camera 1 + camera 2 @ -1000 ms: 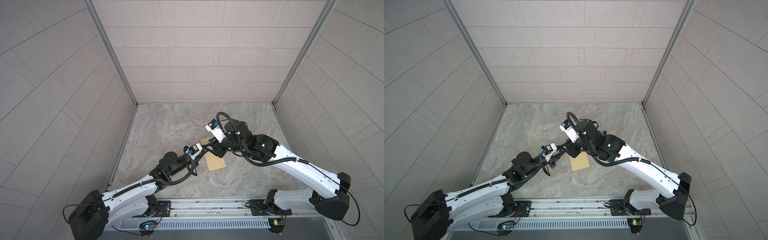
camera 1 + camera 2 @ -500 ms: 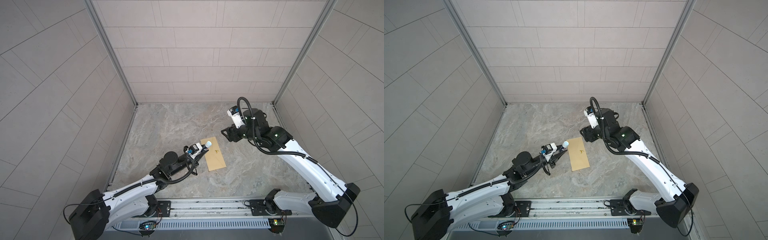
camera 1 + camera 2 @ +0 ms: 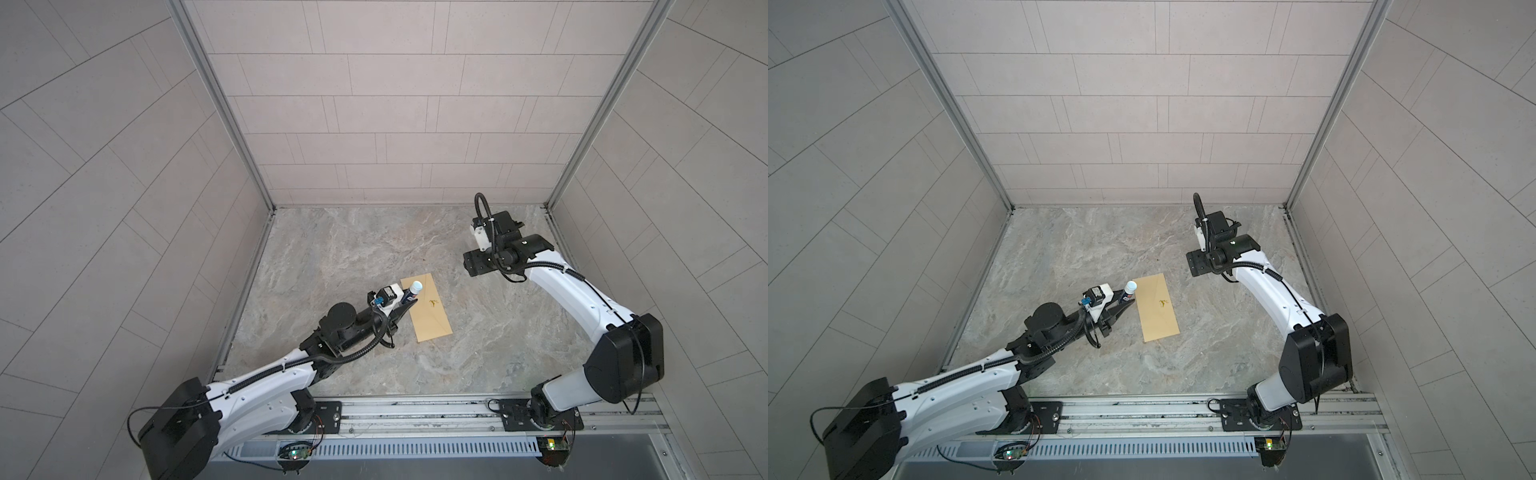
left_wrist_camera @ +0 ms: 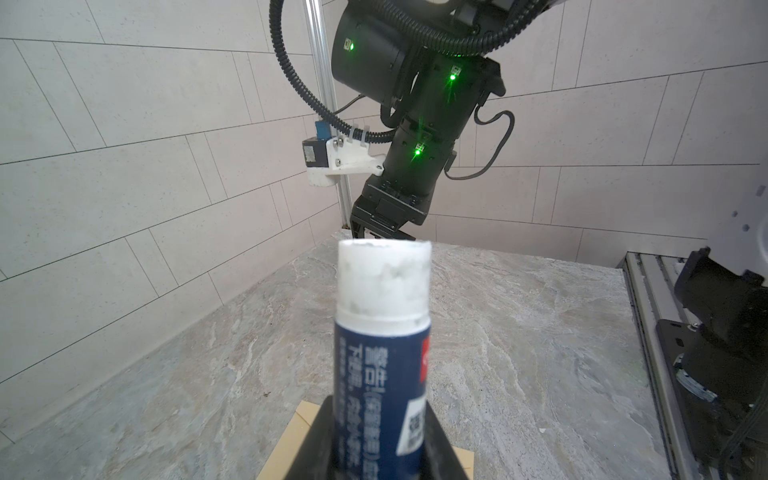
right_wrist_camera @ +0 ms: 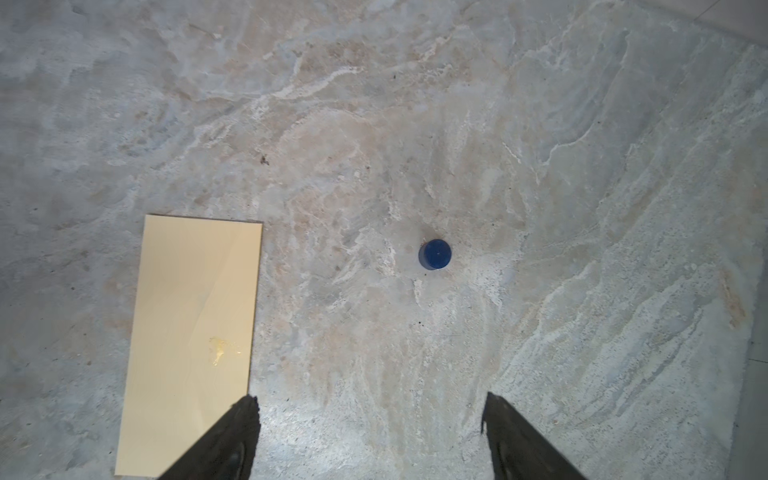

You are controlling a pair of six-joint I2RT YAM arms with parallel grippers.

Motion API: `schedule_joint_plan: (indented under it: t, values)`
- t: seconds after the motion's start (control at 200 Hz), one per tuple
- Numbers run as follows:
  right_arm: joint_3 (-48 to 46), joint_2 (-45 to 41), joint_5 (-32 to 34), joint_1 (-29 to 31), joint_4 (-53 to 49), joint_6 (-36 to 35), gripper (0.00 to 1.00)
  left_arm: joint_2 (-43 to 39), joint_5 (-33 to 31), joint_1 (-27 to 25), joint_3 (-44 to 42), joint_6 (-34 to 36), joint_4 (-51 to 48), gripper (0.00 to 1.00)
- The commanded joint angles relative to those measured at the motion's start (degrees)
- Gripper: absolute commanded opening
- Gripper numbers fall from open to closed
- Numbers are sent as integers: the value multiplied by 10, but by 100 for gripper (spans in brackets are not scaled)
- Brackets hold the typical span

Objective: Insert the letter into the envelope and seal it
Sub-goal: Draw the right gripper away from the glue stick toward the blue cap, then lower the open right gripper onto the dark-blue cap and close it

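- Spreading under everything, the marble table carries only 2 loose things: an envelope and a cap.
- The envelope lies flat near the middle with nothing pinning it. No letter shows in any view, so I cannot tell whether it is already inside.
- The right gripper hangs high over the table with its jaws wide and empty, well apart from the envelope.
- The left gripper sits low at the envelope's near long edge, its jaws narrowed on a glue stick that stands uncapped with the white glue exposed.
- The blue cap stands alone on the stone beside the envelope, below the right gripper.
- A small yellowish smear marks the envelope's face – probably glue.
- Likely risk: rubbing the stick across loose paper could drag or buckle the envelope, since nothing holds it down.
- A low grip on the tube could let it tilt under pressure – smearing glue in the wrong place.
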Motion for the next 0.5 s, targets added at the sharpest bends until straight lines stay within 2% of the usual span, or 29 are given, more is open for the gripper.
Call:
schedule_joint_plan:
  t: [0.0, 0.265, 0.49]
  values:
    - [1, 21, 11, -19, 12, -2, 86, 0, 6, 0, 7, -9, 15, 0]
    - [30, 103, 8, -54, 9, -10, 85, -8, 3, 0, 7, -8, 6, 0]
    - [89, 191, 18, -66, -21, -3, 79, -7, 0, 0, 9, -9, 0, 0]
